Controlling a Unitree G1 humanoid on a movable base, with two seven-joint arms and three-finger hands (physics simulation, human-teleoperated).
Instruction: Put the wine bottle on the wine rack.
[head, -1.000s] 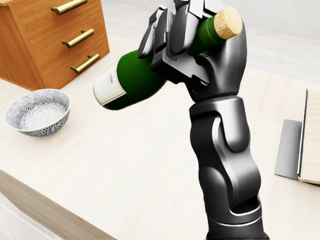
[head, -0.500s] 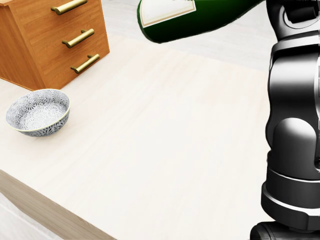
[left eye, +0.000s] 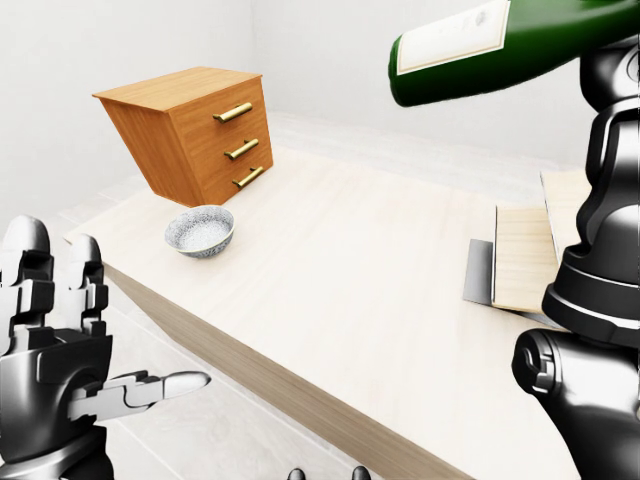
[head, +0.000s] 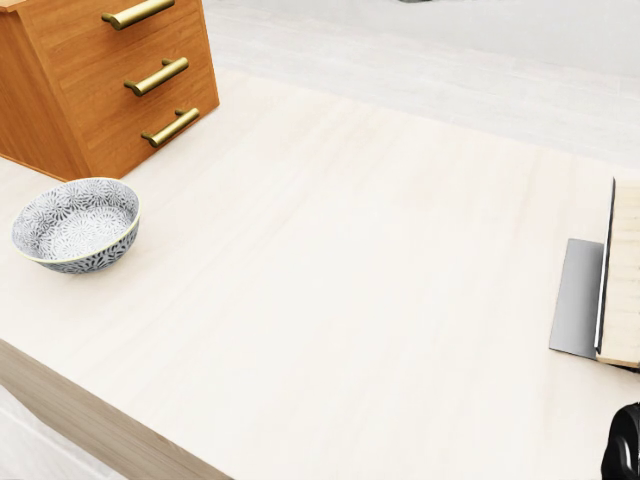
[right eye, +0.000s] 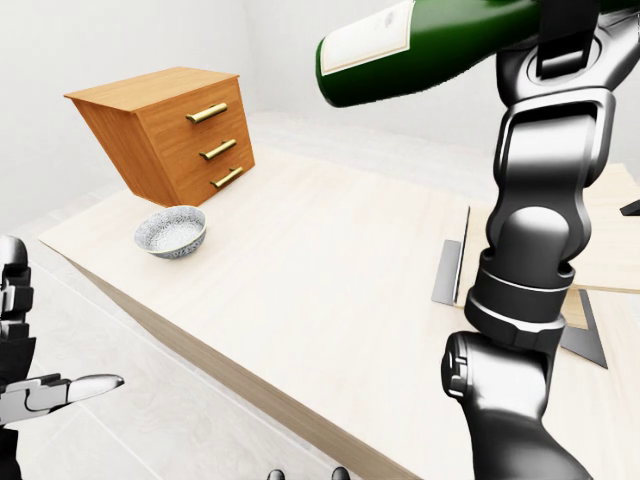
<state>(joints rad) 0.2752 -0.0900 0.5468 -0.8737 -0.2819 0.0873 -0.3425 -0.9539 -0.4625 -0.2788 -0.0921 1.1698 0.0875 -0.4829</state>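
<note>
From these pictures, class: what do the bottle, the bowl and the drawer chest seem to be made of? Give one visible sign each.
Wine bottle: likely glass, dark green and glossy, with a pale paper-like label.
Bowl: probably glazed ceramic, with a fine grey-and-white pattern and pale rim.
Drawer chest: wood or wood veneer, orange-brown with faint grain; handles look like brass-coloured metal.

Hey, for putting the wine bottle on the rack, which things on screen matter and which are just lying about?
Part of the job:
- wine bottle, lifted high, lying nearly level
- right hand, at the top edge of the eye views, mostly cut off
- light wooden boards with grey metal plates at the right, possibly the rack

Just lying about:
- patterned bowl
- wooden drawer chest
- left hand, open and idle
</note>
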